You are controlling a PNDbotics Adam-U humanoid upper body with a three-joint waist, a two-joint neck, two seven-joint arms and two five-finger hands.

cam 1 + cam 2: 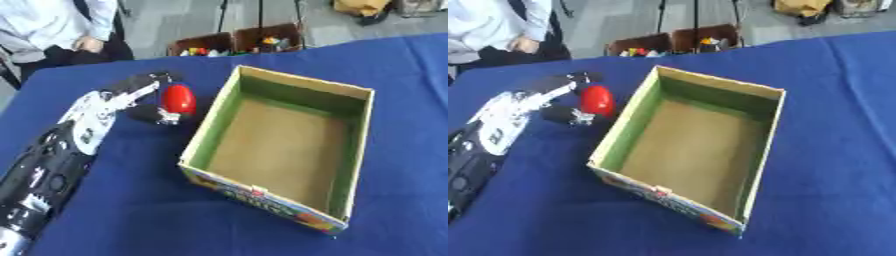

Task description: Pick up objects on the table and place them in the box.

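Here, a big desk (105, 210) with a blue cloth over it fills most of the view. On it sits a cardboard box (360, 130), open at the top. The box is brown on the bottom inside and green on its inner walls. Its near outer side has bright colours on it. Nothing can be seen lying inside the box.

The robot's left arm (48, 170) comes in from the lower left side. It is black with white and silver parts, and it reaches up across the blue cloth toward the box.

At the end of the arm is the left hand (140, 97). Its fingers and thumb are curled round a red egg-shaped thing (179, 99), so the hand is grasping it. The red thing stands upright in the hand, with a finger above it and the thumb below it. It is just beside the box's left wall, outside the box. Whether it touches the cloth or is lifted off it is not clear.

The right hand does not show in either view.

Past the far edge of the desk, on the grey floor, stand two small brown crates (236, 39) with little coloured things in them.
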